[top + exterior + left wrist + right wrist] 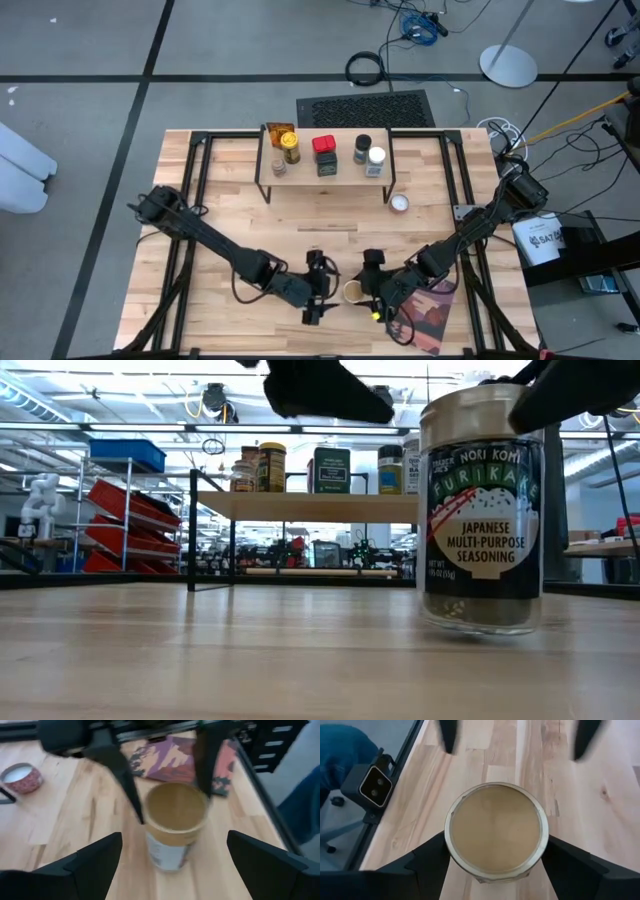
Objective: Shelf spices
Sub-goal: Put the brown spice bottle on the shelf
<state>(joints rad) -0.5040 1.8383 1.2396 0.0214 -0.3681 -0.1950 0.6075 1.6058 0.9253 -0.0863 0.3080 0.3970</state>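
A glass furikake jar (352, 291) with a tan lid is held upright just above the table near its near edge, also seen in the low view (482, 510). My right gripper (496, 839) comes down on it from above, shut on its top. My left gripper (322, 290) hovers just left of the jar, open, with the jar (172, 827) ahead of its spread fingers and untouched. The shelf (330, 180) stands at the far side. Several spices rest on its plank: a yellow-topped jar (289, 148), a red-topped tin (324, 150), a black-topped one (362, 148) and a white-topped one (376, 160). My right gripper pinches the furikake jar's tan lid rim (451, 827) between its two fingers, one on each side. The fingers (131, 795) come from above, pointing down at a slant. The jar hangs upright with its base (482, 622) just off the table.
A small round tin (399, 203) sits on the table in front of the shelf's right legs. A reddish-purple book (432, 312) lies flat at the near right corner, beside the right arm. Open planks lie between the jar and the shelf (320, 507).
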